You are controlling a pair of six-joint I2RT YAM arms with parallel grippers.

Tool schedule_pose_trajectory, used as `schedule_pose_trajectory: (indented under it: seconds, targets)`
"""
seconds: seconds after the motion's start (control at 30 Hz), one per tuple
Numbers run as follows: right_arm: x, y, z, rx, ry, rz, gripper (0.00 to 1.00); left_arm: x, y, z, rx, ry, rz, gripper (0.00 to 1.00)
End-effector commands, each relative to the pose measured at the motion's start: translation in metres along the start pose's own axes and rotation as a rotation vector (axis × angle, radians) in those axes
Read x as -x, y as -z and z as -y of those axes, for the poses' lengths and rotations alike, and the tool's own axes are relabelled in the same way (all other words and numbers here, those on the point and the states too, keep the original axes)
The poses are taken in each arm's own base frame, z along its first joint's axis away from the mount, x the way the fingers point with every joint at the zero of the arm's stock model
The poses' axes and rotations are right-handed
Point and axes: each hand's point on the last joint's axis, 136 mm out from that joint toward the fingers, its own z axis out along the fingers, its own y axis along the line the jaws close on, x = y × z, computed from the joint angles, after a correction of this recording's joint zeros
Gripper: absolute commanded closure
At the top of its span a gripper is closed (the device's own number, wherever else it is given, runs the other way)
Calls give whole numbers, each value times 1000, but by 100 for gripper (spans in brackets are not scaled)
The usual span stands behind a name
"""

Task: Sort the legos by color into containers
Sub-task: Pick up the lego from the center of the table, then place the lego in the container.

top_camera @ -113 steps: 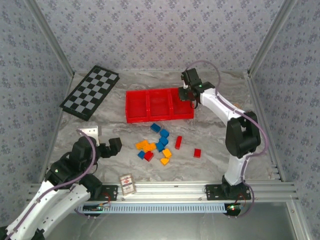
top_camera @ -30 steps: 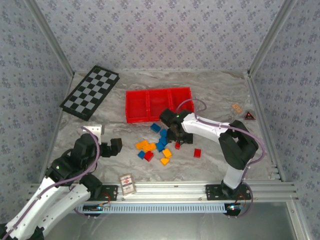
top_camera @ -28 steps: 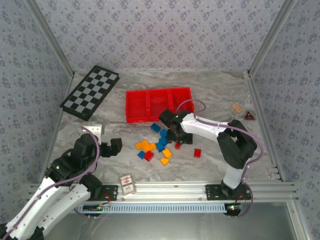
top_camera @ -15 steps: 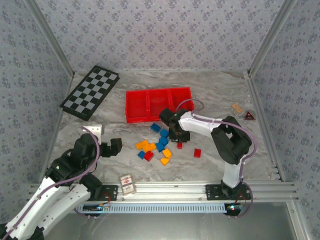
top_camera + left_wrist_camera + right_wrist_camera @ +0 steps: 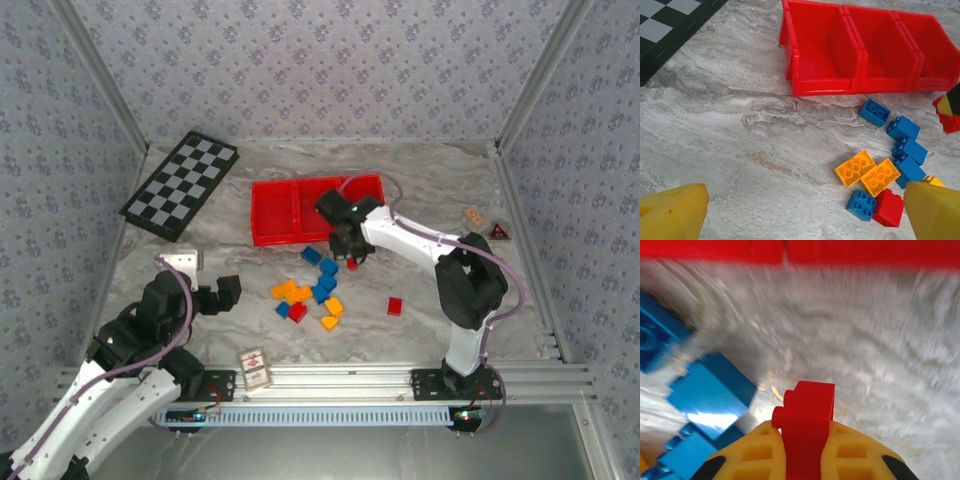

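The containers are three compartments of one red tray (image 5: 275,212) (image 5: 822,47). My right gripper (image 5: 347,254) (image 5: 805,432) hangs just in front of the tray's right end, shut on a red lego (image 5: 352,264) (image 5: 806,415) that stands up between its yellow fingers. Loose legos lie in a cluster in front of the tray: blue ones (image 5: 327,267) (image 5: 903,128), orange ones (image 5: 286,291) (image 5: 855,168) and a red one (image 5: 297,312) (image 5: 888,208). Another red lego (image 5: 395,306) lies alone to the right. My left gripper (image 5: 214,296) (image 5: 805,220) is open, raised at the left and short of the cluster.
A checkered board (image 5: 181,185) lies at the back left. A small card box (image 5: 255,369) sits by the near rail, and a white bracket (image 5: 183,262) is part of my left arm. Two small objects (image 5: 473,216) lie at the right.
My right gripper has shut on a red lego beside the cluster and carried it up and back toward the tray. The left arm has hardly moved.
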Motion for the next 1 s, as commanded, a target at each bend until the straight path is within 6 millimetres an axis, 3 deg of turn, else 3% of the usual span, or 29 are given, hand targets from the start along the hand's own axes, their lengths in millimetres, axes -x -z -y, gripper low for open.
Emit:
schedule_pose_trajectory:
  seconds: [0.0, 0.13, 0.33, 0.53, 0.77, 0.97]
  targets:
    - [56, 28, 15, 16, 63, 110, 93, 5, 0, 1, 1, 7, 28, 0]
    - [98, 34, 24, 51, 56, 142, 93, 2, -3, 3, 0, -6, -1, 0]
    - [124, 20, 23, 71, 71, 147, 92, 3, -1, 2, -1, -2, 7, 0]
    - [147, -3, 40, 43, 66, 138, 91, 4, 0, 3, -6, 2, 14, 0]
    - [158, -33, 62, 80, 1, 94, 91, 4, 0, 4, -14, 1, 12, 0]
    - [152, -54, 58, 178, -60, 45, 90, 3, 0, 4, -15, 1, 11, 0]
